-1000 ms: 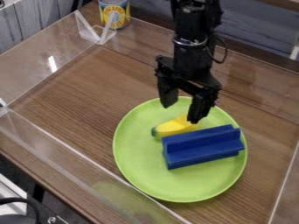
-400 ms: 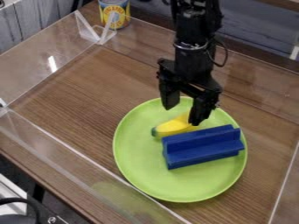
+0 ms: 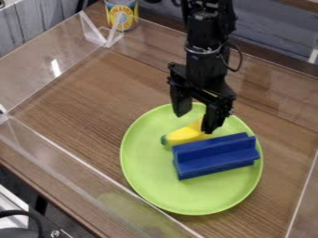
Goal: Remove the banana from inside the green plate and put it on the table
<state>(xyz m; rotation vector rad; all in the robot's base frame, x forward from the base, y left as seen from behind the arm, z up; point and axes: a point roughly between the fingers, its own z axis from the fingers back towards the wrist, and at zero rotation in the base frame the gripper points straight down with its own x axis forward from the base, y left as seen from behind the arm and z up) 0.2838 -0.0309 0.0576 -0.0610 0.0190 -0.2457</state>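
The banana (image 3: 187, 136) lies inside the green plate (image 3: 147, 165), yellow with a green tip pointing left, pressed against the back edge of a blue block. My gripper (image 3: 196, 117) points straight down right over the banana's upper end. It is open, one black finger (image 3: 179, 102) left of the banana and the other (image 3: 214, 115) right of it. Nothing is held between them. Part of the banana is hidden behind the fingers. The table (image 3: 99, 93) is brown wood grain.
A blue rectangular block (image 3: 217, 155) takes up the plate's right half. Clear acrylic walls (image 3: 50, 65) border the table on the left and front. A yellow-and-white can (image 3: 121, 14) stands beyond the back wall. Bare wood lies left of and behind the plate.
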